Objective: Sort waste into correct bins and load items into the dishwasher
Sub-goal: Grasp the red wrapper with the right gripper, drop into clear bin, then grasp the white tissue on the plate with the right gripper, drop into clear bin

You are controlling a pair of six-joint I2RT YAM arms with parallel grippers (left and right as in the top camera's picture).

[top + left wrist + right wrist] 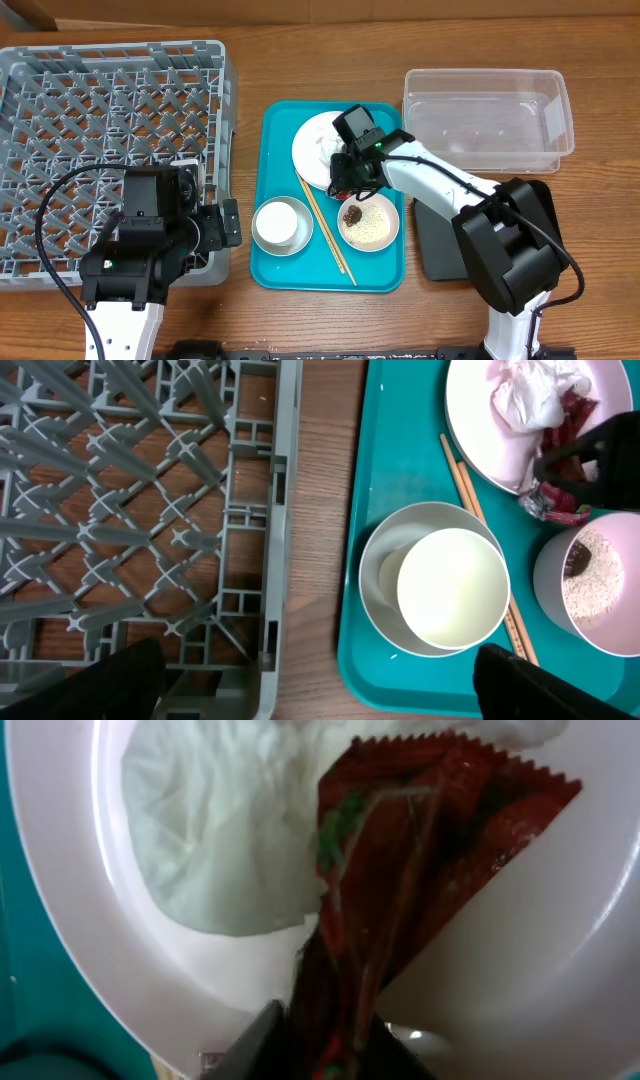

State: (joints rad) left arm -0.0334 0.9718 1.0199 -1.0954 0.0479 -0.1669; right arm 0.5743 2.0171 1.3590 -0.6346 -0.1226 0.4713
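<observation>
My right gripper (347, 183) is shut on the crumpled red-and-white wrapper (430, 850) at the near edge of the large white plate (312, 148). The white tissue (220, 830) lies on that plate beside the wrapper. A small white dish (368, 222) holds rice grains and a brown lump. A white bowl (380, 610) with a cup (450, 590) in it stands on the teal tray, and two chopsticks (328, 228) lie between the bowl and the dish. My left gripper (320, 690) is open and empty, between the grey dish rack (110, 120) and the bowl.
The teal tray (275, 125) sits mid-table. The clear plastic tub (487, 120) stands at the back right. The black tray (432, 245) lies right of the teal tray, partly under my right arm. The rack's near right corner (270, 660) is close to my left fingers.
</observation>
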